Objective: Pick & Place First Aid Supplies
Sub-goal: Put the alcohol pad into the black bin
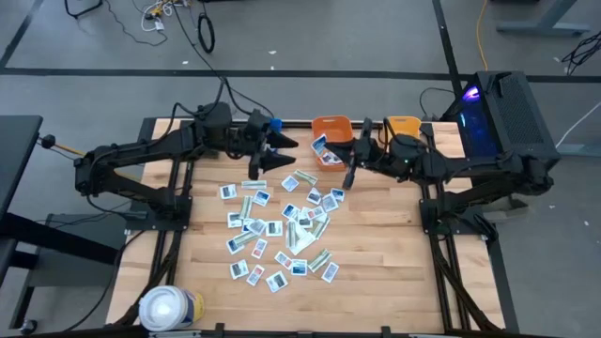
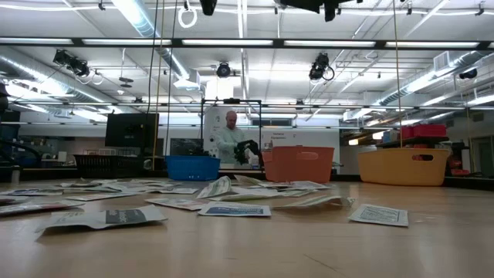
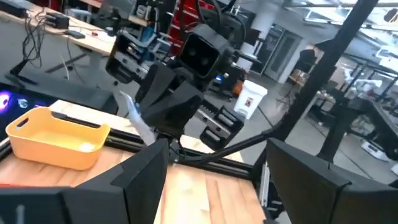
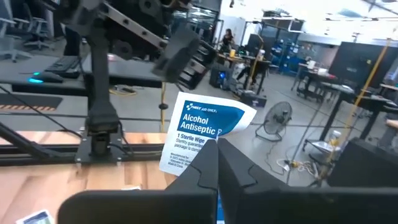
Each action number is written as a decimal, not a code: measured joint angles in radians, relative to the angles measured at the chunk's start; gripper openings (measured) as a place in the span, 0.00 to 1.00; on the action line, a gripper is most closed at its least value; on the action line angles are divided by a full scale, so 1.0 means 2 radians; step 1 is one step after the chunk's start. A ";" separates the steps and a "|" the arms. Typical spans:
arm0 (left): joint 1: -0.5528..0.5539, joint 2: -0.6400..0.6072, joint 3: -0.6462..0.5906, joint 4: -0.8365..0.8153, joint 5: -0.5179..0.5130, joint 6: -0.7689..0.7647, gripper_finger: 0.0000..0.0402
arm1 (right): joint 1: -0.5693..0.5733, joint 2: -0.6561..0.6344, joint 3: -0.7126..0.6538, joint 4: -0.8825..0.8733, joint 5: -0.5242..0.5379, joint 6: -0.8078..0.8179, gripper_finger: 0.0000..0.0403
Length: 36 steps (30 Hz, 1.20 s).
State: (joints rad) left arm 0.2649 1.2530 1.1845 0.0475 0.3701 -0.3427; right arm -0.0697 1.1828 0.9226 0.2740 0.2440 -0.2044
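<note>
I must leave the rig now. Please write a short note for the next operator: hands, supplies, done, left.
Right hand: shut on an alcohol antiseptic wipe packet, raised beside the orange bin.
Left hand: open, empty, near the blue bin.
Done: a few packets lie in the orange bin.
Left: the pile of packets on the table; yellow bin looks empty.

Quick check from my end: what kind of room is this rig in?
Probably a robotics lab or workshop: exposed ducts and lights overhead, benches with monitors behind, a person at one, and a floor fan.
</note>
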 joint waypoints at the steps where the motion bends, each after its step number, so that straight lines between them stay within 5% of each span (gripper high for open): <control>1: 0.000 0.000 0.000 0.000 -0.003 0.006 0.68 | 0.003 0.000 0.000 0.003 0.000 -0.004 0.00; 14: 0.000 0.034 0.000 -0.003 -0.140 -0.032 0.68 | 0.028 0.000 0.000 0.011 0.108 -0.077 0.00; 36: -0.002 0.086 0.000 0.056 -0.156 -0.046 0.68 | 0.028 0.005 0.000 -0.034 0.141 -0.078 0.00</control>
State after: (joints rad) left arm 0.2600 1.4249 1.1845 0.1593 0.0574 -0.4351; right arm -0.0128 1.1927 0.9234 0.2070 0.5257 -0.3607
